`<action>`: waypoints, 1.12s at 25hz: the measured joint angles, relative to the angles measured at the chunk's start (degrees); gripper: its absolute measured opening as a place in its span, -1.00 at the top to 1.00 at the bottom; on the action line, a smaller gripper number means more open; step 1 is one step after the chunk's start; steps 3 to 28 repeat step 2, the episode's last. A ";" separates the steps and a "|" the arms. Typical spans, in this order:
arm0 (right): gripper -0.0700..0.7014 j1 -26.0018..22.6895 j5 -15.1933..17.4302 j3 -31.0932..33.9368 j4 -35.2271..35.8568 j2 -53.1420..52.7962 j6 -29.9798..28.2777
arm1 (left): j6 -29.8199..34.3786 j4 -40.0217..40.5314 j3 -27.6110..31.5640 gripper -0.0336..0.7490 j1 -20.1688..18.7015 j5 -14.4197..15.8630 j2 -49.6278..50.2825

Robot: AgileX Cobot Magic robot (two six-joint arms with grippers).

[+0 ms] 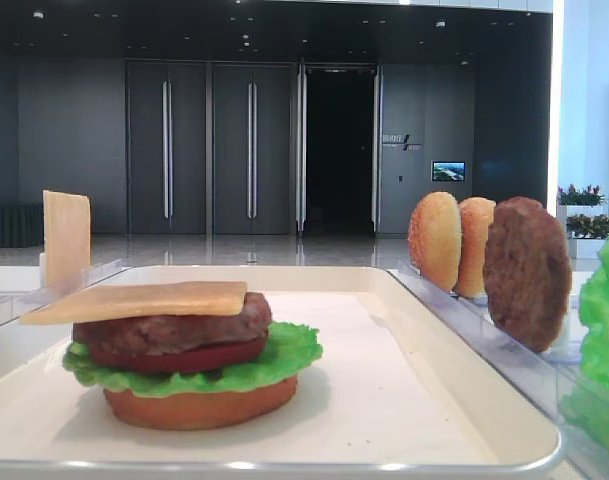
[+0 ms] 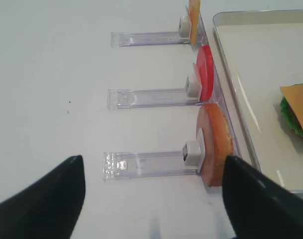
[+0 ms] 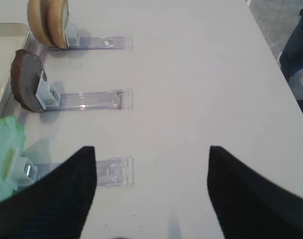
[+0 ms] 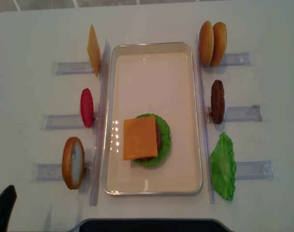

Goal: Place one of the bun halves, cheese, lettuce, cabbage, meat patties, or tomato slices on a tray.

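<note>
On the tray our stack stood bun, lettuce, tomato, patty, cheese, so only a top was wanting. Our left gripper, jaws wide and empty, faced the racked bun half; the right gripper was part open and empty. We judged best to grip its edges squarely, lifting clear of the tray's rim; open worktop lay leftward.
</note>
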 joint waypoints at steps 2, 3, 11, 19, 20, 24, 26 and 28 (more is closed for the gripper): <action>-0.43 0.00 0.00 0.00 0.00 0.00 0.00 | 0.00 0.00 0.00 -0.77 0.00 0.00 0.00; -0.43 0.00 0.00 0.00 0.00 0.00 0.00 | 0.00 0.00 0.00 -0.77 0.00 0.00 0.00; -0.43 0.00 0.00 0.00 0.00 0.00 0.00 | 0.00 0.00 0.00 -0.77 0.00 0.00 0.00; -0.43 0.00 0.00 0.00 0.00 0.00 0.00 | 0.00 0.00 0.00 -0.77 0.00 0.00 0.00; -0.43 0.00 0.00 0.00 0.00 0.00 0.00 | 0.00 0.00 0.00 -0.77 0.00 0.00 0.00; -0.43 0.00 0.00 0.00 0.00 0.00 0.00 | 0.00 0.00 0.00 -0.77 0.00 0.00 0.00; -0.43 0.00 0.00 0.00 0.00 0.00 0.00 | 0.00 0.00 0.00 -0.77 0.00 0.00 0.00; -0.43 0.00 0.00 0.00 0.00 0.00 0.00 | 0.00 0.00 0.00 -0.77 0.00 0.00 0.00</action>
